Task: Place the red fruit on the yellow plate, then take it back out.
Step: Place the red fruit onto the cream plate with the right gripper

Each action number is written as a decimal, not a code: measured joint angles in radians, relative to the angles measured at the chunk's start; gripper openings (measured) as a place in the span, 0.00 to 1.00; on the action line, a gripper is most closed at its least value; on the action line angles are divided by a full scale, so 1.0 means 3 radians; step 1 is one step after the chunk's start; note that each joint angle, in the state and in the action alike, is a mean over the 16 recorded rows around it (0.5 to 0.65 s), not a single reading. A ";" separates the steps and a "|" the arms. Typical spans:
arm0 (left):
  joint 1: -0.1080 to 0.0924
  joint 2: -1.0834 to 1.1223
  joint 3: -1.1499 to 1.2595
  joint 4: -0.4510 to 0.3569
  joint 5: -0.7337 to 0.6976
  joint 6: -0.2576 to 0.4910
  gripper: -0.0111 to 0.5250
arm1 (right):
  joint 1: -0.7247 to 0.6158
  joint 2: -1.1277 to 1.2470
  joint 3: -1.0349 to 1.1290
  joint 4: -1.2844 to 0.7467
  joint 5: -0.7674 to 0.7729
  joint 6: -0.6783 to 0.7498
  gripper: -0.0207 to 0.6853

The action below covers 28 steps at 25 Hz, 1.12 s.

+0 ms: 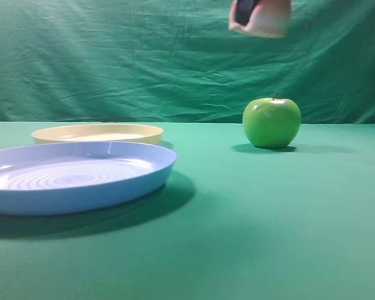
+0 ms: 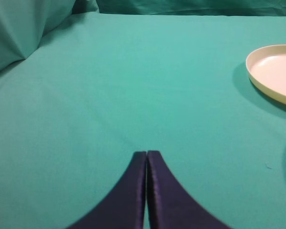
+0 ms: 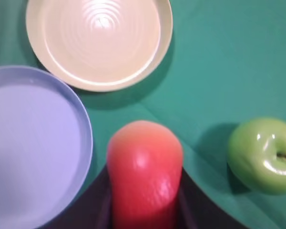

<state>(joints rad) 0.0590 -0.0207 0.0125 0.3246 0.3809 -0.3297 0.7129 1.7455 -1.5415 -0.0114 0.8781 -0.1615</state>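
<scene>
My right gripper point(image 3: 144, 191) is shut on the red fruit point(image 3: 144, 167), which bulges between its dark fingers point(image 3: 97, 200) high above the cloth. In the exterior high view the red fruit point(image 1: 269, 17) hangs at the top edge, above and slightly left of the green apple point(image 1: 272, 122). The yellow plate point(image 3: 99, 40) lies empty below and to the upper left in the right wrist view; it also shows as the yellow plate point(image 1: 97, 133) at far left and the yellow plate point(image 2: 275, 74) at right. My left gripper point(image 2: 147, 153) is shut and empty, low over bare cloth.
A larger light-blue plate point(image 1: 25, 197) sits in front of the yellow one, seen as the blue plate point(image 3: 81, 143) at left in the right wrist view. The green apple point(image 3: 264, 155) stands on the cloth at right. A green backdrop hangs behind.
</scene>
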 joint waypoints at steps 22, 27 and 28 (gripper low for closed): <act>0.0000 0.0000 0.0000 0.0000 0.0000 -0.0005 0.02 | 0.0065 0.1697 -0.1440 0.0782 -0.0582 -0.0735 0.35; 0.0000 0.0000 0.0000 0.0000 0.0000 -0.0005 0.02 | 0.0065 0.1890 -0.1481 0.0851 -0.0705 -0.0802 0.49; 0.0000 0.0000 0.0000 0.0000 0.0000 -0.0005 0.02 | 0.0065 0.1913 -0.1482 0.0857 -0.0721 -0.0809 0.53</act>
<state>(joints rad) 0.0590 -0.0207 0.0125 0.3246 0.3809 -0.3313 0.7323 2.3195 -1.9862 0.2457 0.6617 -0.4041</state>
